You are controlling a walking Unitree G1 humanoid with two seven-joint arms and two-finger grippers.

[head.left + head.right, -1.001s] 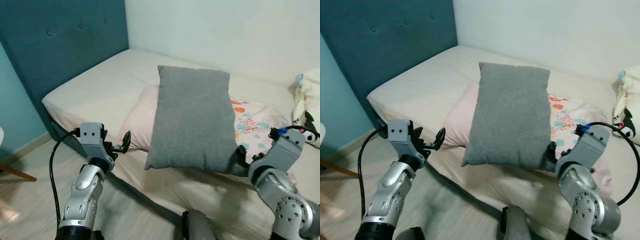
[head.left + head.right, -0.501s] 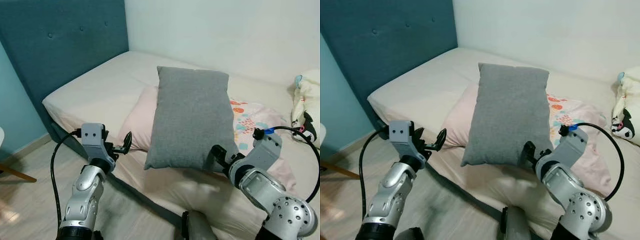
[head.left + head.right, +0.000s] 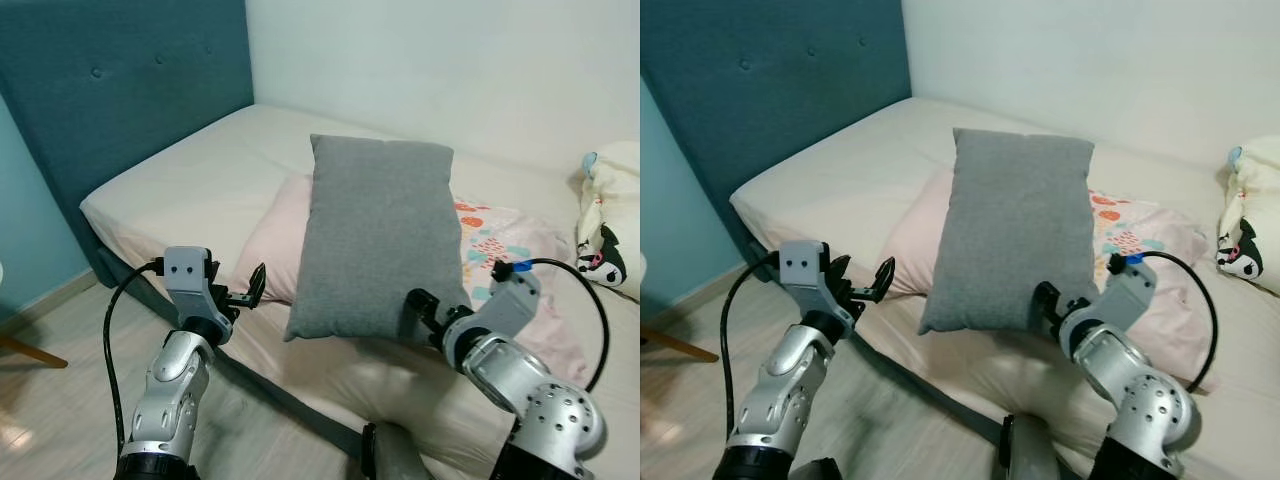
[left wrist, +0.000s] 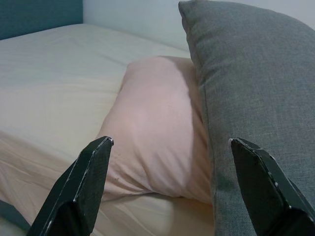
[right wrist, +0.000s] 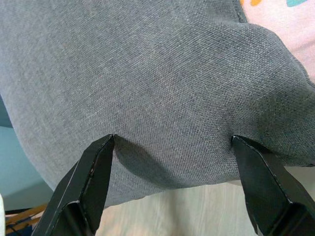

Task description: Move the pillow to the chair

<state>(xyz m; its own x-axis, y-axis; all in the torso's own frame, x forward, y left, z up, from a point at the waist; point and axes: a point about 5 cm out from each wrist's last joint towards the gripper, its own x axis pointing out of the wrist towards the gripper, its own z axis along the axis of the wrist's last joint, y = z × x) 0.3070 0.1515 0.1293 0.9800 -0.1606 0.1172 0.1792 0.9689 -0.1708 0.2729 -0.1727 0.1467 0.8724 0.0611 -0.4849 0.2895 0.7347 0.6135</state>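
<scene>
A grey pillow (image 3: pixel 380 240) lies on the bed, leaning over a pale pink pillow (image 3: pixel 272 240). My right gripper (image 3: pixel 424 314) is open at the grey pillow's near right corner. In the right wrist view its fingertips (image 5: pixel 106 147) rest against the grey fabric (image 5: pixel 167 73), which bulges between them. My left gripper (image 3: pixel 246 291) is open and held off the bed's near edge, left of both pillows. In the left wrist view the left gripper (image 4: pixel 171 141) points at the pink pillow (image 4: pixel 157 142), with the grey pillow (image 4: pixel 256 73) beside one finger.
The bed (image 3: pixel 190 170) has a cream sheet and a teal headboard (image 3: pixel 110 90). A patterned pink cover (image 3: pixel 505 245) and a cream pillow with a cartoon print lie on its right side. A wooden chair leg (image 3: pixel 25 350) shows at the far left on the wood floor (image 3: pixel 60 420).
My right arm has swung left and forward, bringing its open gripper up against the grey pillow's near edge. The left arm has stayed put. The pillow has not shifted.
</scene>
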